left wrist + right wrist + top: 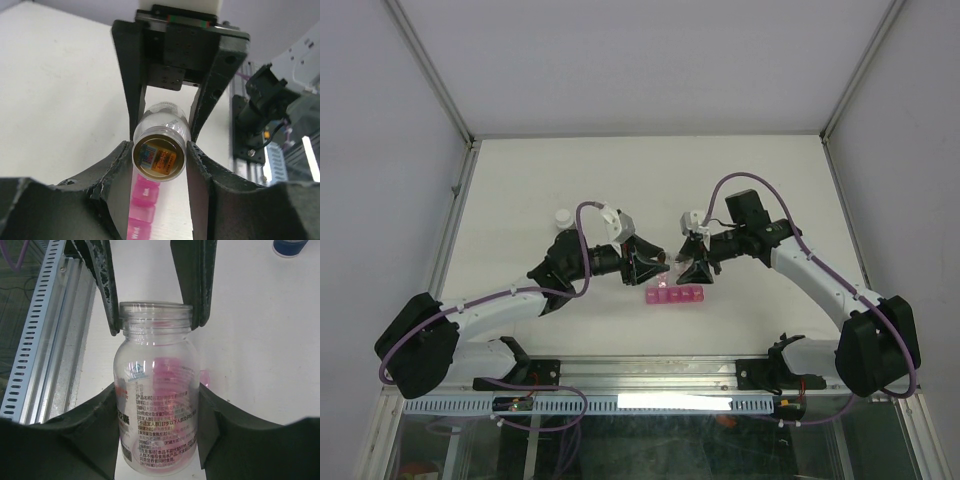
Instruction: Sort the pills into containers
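The right gripper [157, 390] pinches the body of a clear bottle [156, 435], and the left gripper [159, 150] grips its neck. I cannot tell what the bottle holds. The pink containers [674, 294] lie on the tabletop [570, 180] just under both grippers, and their contents are hidden.

A white table [650, 180] is seen from above, w/ pale walls and metal corner posts around it. The left arm [490, 310] is extended in from the bottom-left corner and the right arm [820, 275] from the bottom-right. A purple cable [582, 225] is looped along each. The left gripper [658, 264] and right gripper [688, 268] are positioned tip to tip approx. mid-table. Btwn the tips a small clear object [671, 262] is glimpsed. It is a bottle, and both grippers' jaws are closed on it. A pink organiser strip [675, 294] is laid flat on the table just nearside of both grippers, its row running left-right. A white-capped item [561, 215] is stood beyond the left arm, well apart from the strip.
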Robot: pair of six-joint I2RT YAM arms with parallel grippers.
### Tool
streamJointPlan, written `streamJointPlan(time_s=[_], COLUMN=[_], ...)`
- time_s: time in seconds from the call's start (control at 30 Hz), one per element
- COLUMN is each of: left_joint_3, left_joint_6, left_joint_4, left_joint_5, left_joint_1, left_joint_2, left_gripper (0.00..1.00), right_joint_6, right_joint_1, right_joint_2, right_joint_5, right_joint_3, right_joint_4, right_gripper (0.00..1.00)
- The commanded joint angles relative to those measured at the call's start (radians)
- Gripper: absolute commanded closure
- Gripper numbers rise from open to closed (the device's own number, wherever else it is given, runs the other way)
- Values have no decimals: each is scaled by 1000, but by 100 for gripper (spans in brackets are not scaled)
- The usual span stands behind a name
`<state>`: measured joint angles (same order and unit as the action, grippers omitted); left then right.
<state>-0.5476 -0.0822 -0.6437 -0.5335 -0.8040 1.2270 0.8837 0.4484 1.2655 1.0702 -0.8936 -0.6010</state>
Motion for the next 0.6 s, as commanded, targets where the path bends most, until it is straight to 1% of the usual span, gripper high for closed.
streamJointPlan(time_s=[0.0, 0.1, 0.2, 0.33, 0.57], left_joint_3=[-46, -11, 10, 17, 39], left_joint_6=[-406, -502, -593, -690, -767], left_joint_4=[-17, -20, -14, 27, 113], left_joint_5=[193, 344, 443, 509, 582], left_joint_1=[-4, -40, -50, -49, -48], left_joint_2=[-40, -76, -108, -149, -199], left_gripper=[100, 100, 100, 100, 100], right_joint_6=[-64, -94, -105, -111, -112], right_joint_1=[0, -1, -2, -4, -11], right_joint_2=[-5, -3, 1, 2, -6], right_joint_5=[-43, -62, -71, -76, -61], right_joint_3=[-12, -10, -10, -10, -10], right_joint_4=[83, 110, 116, 120, 119], right_gripper=[100, 100, 100, 100, 100])
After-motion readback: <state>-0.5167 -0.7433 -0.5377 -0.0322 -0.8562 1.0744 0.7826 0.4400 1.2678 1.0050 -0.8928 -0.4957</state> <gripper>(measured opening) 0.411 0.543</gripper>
